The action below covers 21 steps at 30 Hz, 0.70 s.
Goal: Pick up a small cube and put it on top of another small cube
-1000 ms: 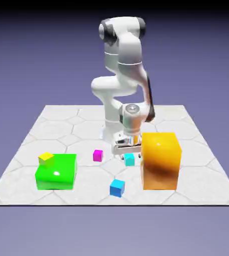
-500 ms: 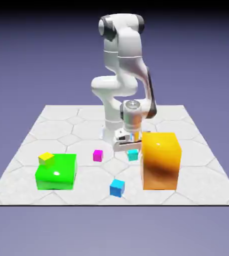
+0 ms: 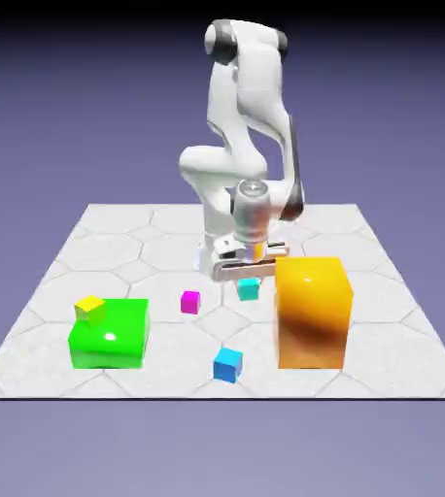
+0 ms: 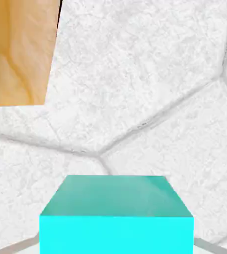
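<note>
Turquoise cube (image 3: 249, 289) now higher, gripped in the closed pincer (image 4: 116, 243), arm (image 3: 234, 116) raised, other blocks unmoved

Exterior view: camera in front of arm (image 3: 251, 146), across table (image 3: 168, 369), raised, facing arm and looking down at tabletop; far enough back to take in whole table and arm. Hand view: camera on hand, close above tabletop, looking down along gripper. Both views share turquoise cube (image 3: 249, 289), orange block (image 3: 311, 313), part of tabletop.
</note>
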Available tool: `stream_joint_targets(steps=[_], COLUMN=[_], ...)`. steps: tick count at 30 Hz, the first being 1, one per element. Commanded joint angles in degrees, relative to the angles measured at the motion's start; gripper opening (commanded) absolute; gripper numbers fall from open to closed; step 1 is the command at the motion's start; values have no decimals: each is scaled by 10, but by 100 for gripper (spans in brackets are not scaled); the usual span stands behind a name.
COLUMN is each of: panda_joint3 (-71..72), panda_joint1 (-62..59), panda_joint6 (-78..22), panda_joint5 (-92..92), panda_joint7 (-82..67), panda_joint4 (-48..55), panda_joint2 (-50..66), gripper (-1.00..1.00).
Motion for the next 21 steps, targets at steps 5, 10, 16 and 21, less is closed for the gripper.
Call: stream_joint_targets(steps=[5,10,16,21], panda_joint3=[-104,-147,-187,-196], panda_joint1=[7,9,11,13], panda_joint6=[-56,-80,-104,-108], panda_joint5=[-102,-157,-211,-231], panda_joint7=[1,122,272,396], panda_joint4=[42,129,232,306], panda_joint2=[0,62,139,201], gripper=[-100,-100,-100,-100])
